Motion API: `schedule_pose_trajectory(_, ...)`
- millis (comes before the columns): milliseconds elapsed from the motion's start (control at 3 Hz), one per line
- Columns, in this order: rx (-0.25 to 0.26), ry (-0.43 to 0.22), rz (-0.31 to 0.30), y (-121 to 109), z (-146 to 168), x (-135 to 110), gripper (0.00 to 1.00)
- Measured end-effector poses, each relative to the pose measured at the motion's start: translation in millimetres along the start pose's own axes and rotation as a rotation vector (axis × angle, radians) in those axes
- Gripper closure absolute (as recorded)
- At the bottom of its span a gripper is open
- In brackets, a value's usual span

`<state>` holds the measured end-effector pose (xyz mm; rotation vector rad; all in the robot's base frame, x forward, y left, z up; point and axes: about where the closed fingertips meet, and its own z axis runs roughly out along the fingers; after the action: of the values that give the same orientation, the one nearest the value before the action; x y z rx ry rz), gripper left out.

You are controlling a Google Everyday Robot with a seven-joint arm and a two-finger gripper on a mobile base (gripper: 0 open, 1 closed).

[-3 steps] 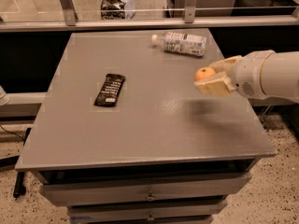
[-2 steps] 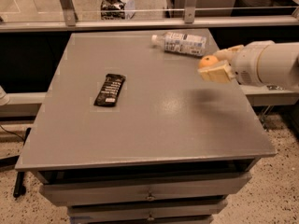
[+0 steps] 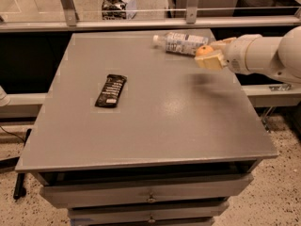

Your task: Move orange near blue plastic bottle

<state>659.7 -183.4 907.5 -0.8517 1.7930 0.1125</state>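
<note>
The orange (image 3: pixel 203 51) is small and round, and it is held in my gripper (image 3: pixel 210 55), which reaches in from the right on a thick white arm. The gripper is shut on the orange and holds it above the grey table (image 3: pixel 155 121), near its back right corner. The blue plastic bottle (image 3: pixel 181 43) lies on its side at the back of the table, clear with a white cap pointing left and a pale label with dark print. The orange is just in front of the bottle's base, close to it.
A flat black snack-bar wrapper (image 3: pixel 111 90) lies on the left middle of the table. A metal rail and glass partition (image 3: pixel 141 18) run behind the table. Drawers (image 3: pixel 150 199) sit under the front edge.
My gripper has carried the orange away from me, from the right middle of the table to just beside the bottle. The bottle and wrapper have not moved.
</note>
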Motion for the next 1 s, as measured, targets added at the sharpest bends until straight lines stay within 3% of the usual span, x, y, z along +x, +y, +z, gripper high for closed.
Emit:
schedule_pose_trajectory(667,-0.020,-0.059,0.031,-13.9,42.3,3.2,1.00)
schedule_pose_trajectory(1000,-0.013,-0.070,0.047,-18.3,53.5,7.1,0.82)
